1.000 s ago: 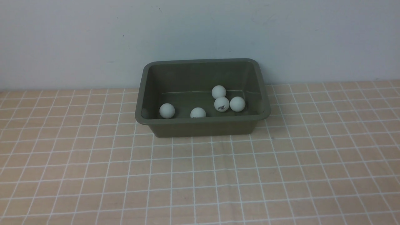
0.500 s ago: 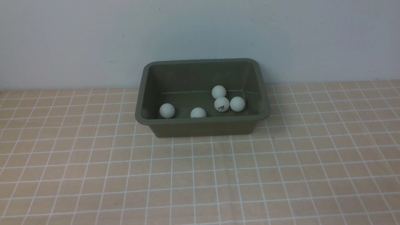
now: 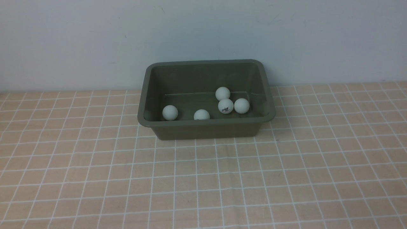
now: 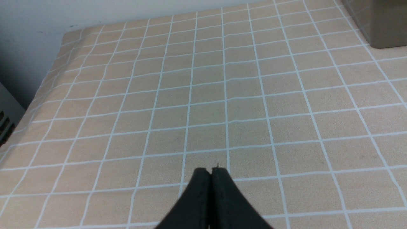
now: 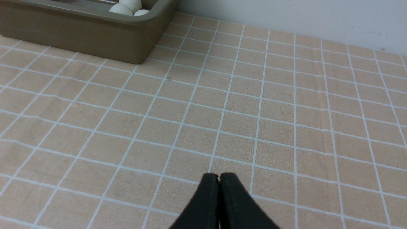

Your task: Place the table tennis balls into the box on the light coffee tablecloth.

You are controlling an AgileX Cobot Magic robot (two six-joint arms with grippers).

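Nothing has shifted over the last second: all five table tennis balls (image 3: 225,106) lie in the box (image 3: 206,128), and the left gripper (image 4: 211,171) and right gripper (image 5: 219,176) keep their jaws closed on nothing, so the task looks finished.

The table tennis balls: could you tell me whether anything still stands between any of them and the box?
Nothing visible does. All five table tennis balls already lie inside the box on the light coffee tablecloth. Both grippers, left and right, are shut and empty over bare cloth.
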